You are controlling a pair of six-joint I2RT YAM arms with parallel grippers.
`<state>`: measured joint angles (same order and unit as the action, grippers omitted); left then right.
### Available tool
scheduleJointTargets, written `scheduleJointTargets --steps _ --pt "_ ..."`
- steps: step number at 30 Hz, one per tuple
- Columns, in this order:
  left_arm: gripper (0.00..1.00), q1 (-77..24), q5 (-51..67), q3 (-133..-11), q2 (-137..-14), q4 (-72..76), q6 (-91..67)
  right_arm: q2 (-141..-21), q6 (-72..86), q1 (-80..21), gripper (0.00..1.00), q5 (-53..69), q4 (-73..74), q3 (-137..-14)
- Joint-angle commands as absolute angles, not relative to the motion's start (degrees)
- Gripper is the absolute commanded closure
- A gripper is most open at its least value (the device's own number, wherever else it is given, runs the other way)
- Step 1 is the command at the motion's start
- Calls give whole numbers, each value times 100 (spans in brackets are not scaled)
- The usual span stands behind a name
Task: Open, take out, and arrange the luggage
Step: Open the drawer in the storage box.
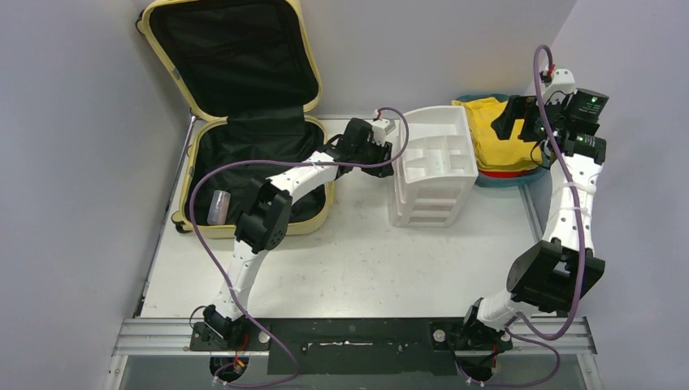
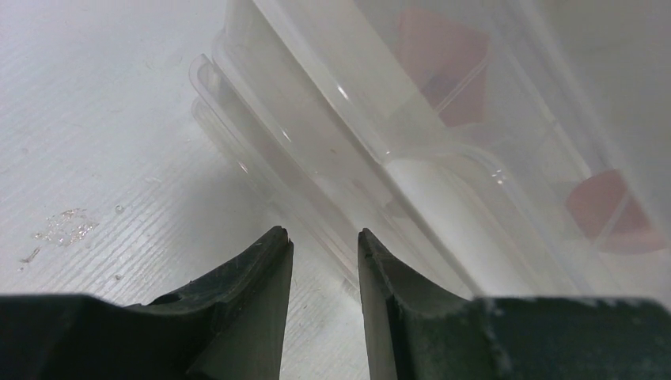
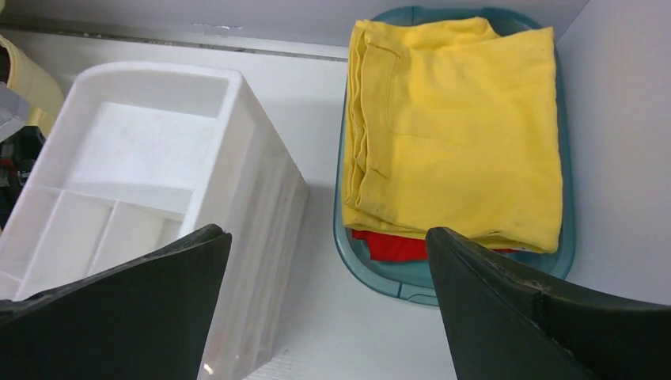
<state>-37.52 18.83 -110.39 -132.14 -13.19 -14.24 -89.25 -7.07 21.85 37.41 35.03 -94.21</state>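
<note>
The luggage (image 1: pixel 231 57) sits at the far left corner of the table (image 1: pixel 366 260). It is open, with its lid propped upright against the back wall and the black lining showing in both halves. A small clear box (image 1: pixel 219 206) lies in the lower half, toward its left side.

The left arm reaches up from its base and across the luggage's right edge. The left gripper (image 2: pixel 323 236) is low over the table, right at the left side of the white organizer (image 1: pixel 439 130). Its jaws stand only a narrow gap apart. Bare table shows between them and nothing is held, and the organizer's bottom edge is just past the tips.

The organizer stands mid-table, well apart from the luggage, with its divided top compartments facing up.

Just beside it on the right, a teal tray (image 3: pixel 380 279) rests against the right wall. It holds a folded yellow cloth (image 3: pixel 459 127) with a red cloth (image 3: pixel 388 245) peeking out underneath.

The right gripper (image 3: pixel 328 232) hangs above the tray's near edge, jaws spread wide and holding nothing.
</note>
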Motion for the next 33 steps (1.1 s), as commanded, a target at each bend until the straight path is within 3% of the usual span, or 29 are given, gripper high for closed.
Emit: scheduleJointTargets --steps 1,9,33 --pt "66 -3816 1816 -11416 -13329 -1324 -1377 -8409 -595 2065 0 3957 2777 -9075" --pt "66 -3966 1358 -11676 -13475 -1639 -1150 -8159 -545 1792 0 4346 2268 -8482" --pt "67 -4240 -379 -12005 -13591 -2529 -630 -8635 -1078 1293 0 3472 2477 -8174"
